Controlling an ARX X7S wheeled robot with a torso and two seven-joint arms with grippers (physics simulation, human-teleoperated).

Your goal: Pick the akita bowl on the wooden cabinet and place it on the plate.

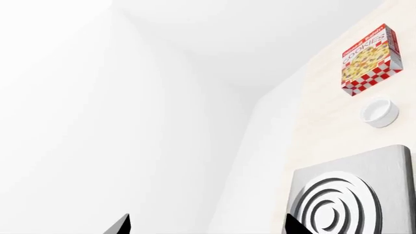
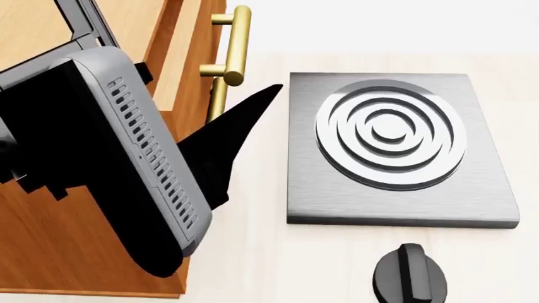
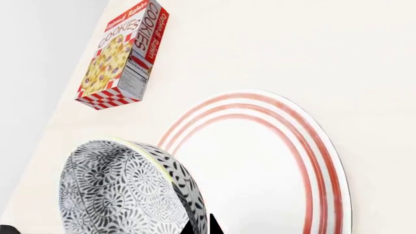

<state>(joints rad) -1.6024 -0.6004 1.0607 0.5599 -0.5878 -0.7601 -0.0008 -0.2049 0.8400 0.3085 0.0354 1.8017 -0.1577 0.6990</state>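
The akita bowl (image 3: pixel 126 192) is in the right tool (image 3: pixel 201 225), seen only in the right wrist view. It is tilted strongly on its side, with the patterned outside toward the camera and the pale rim toward the plate (image 3: pixel 273 165). Two dark fingertips (image 3: pixel 213 224) sit close together at the rim, so I judge the right tool is pinching the bowl's wall. The bowl seems to hang beside the plate, over its edge, but I cannot tell how high it is above the table (image 3: pixel 325 44).

The step in hand, as I judge it, is the placing. To do it well, the arm should first bring the bowl over the plain white middle of the plate, inside the red rings. Then the wrist should turn until the rim faces up and the base is level. Only after this should it go down slowly, and the fingers should spread when the base rests on the plate. If the fingers let go while the bowl is tilted, it can roll off the plate toward the cookie box (image 3: pixel 123 53).

The left tool (image 1: pixel 206 228) shows two dark tips well apart with nothing between them. In the head view the left arm (image 2: pixel 110 151) hangs before the wooden cabinet (image 2: pixel 76 240), beside the stove slab (image 2: pixel 387 151), and it does not need to move.
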